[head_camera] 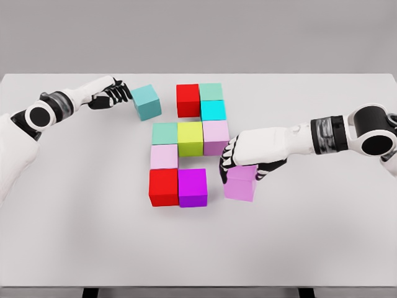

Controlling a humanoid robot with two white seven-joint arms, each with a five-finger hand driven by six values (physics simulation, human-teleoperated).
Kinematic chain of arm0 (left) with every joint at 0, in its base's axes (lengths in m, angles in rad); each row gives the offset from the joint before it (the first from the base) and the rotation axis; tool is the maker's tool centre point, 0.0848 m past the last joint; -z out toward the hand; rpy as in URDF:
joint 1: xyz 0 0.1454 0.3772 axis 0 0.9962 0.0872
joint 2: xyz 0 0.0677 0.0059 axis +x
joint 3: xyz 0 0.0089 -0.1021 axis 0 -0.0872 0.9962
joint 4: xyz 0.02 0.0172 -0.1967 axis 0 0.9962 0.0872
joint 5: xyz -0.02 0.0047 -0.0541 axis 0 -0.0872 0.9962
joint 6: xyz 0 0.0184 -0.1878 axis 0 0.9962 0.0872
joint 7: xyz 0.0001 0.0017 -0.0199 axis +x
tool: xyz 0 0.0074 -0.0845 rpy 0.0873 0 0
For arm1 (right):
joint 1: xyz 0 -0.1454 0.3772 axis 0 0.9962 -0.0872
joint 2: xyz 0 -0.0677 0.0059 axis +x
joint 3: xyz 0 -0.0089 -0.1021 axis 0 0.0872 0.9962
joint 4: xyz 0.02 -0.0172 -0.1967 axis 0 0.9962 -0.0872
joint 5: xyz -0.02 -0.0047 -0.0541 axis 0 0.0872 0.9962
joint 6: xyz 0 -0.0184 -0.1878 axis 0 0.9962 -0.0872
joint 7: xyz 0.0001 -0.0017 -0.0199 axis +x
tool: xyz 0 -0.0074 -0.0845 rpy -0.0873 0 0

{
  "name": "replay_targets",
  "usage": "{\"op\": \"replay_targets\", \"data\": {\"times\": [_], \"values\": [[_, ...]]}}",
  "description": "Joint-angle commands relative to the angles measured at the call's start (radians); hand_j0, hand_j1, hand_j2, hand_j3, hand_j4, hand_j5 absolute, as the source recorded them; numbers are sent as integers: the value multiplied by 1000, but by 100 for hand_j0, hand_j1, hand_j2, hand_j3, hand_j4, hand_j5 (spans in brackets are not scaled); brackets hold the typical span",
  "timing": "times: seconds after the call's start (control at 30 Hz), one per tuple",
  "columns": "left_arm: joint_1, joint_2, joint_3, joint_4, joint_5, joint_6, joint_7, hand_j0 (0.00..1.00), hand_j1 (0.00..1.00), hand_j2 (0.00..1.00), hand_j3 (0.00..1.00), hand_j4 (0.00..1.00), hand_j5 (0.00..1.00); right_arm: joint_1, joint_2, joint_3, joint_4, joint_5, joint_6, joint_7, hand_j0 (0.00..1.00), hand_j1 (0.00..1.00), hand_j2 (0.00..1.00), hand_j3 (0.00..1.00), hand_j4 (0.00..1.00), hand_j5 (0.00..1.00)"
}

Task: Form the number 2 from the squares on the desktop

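The right hand [243, 162] is grasping the loose lilac cube [240, 184], just right of the purple cube [193, 187] in the bottom row; it should be sliding it flush, edges aligned; the left hand [111, 94] is touching the teal cube [146, 102], its finger state unclear.

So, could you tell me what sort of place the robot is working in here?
Most likely a simulated tabletop test scene: a plain white table against a blank grey backdrop, bearing only coloured cubes such as the red cube, with the right hand on a pink cube.
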Motion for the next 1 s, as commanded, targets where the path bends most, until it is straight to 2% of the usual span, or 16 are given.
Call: {"op": "replay_targets", "data": {"times": [0.0, 0.03, 0.1, 0.13, 0.33, 0.53, 0.6, 0.7, 0.8, 0.9, 0.97], "values": [[0, -2, 6, 11, 3, 1, 3, 44, 44, 44, 44, 44, 44, 0, 0, -1, 1, -6, 3, 0, 87, 87, 87, 87, 87, 87], [-2, -2, 8, 13, 3, 1, 10, 44, 44, 44, 44, 44, 44, 0, 0, -1, 1, -6, 3, 0, 95, 95, 95, 95, 95, 95], [-2, -4, 8, 14, 3, 1, 32, 44, 44, 44, 44, 44, 44, 0, 0, -1, 1, -6, 3, 0, 96, 96, 96, 96, 96, 96], [-6, -2, 6, 14, 3, 1, 33, 44, 44, 44, 44, 44, 44, 0, 0, -1, 1, -6, 3, 0, 100, 100, 100, 100, 100, 100], [-8, -7, 6, 30, 3, 7, 33, 44, 44, 44, 44, 44, 44, 2, -8, -1, 7, -5, 3, 0, 100, 100, 100, 100, 100, 100], [-8, -48, -2, 26, 3, 7, 33, 44, 44, 44, 44, 44, 44, -2, -30, -28, 9, -6, 3, 0, 100, 100, 100, 100, 100, 100], [-8, -53, -2, 26, 3, 7, 33, 44, 44, 44, 44, 44, 44, 0, -48, -39, 9, -9, 3, 0, 93, 93, 93, 93, 93, 93], [-8, -42, 0, 28, 3, 7, 33, 44, 44, 44, 44, 44, 44, 12, -80, -76, 9, -16, 3, 0, 73, 73, 73, 73, 73, 73], [-6, -30, 5, 28, 5, 7, 32, 44, 44, 44, 44, 44, 44, 14, -94, -80, 9, -17, 3, 0, 57, 57, 57, 57, 57, 57], [-6, -2, 6, 26, 6, 7, 32, 44, 44, 44, 44, 44, 44, 14, -100, -79, 12, -20, 3, 0, 38, 38, 38, 38, 38, 38], [-5, 14, 9, 2, 17, -4, 23, 44, 44, 44, 44, 44, 44, 26, -114, -79, 15, -20, 3, 0, 28, 28, 28, 28, 28, 28]]}}
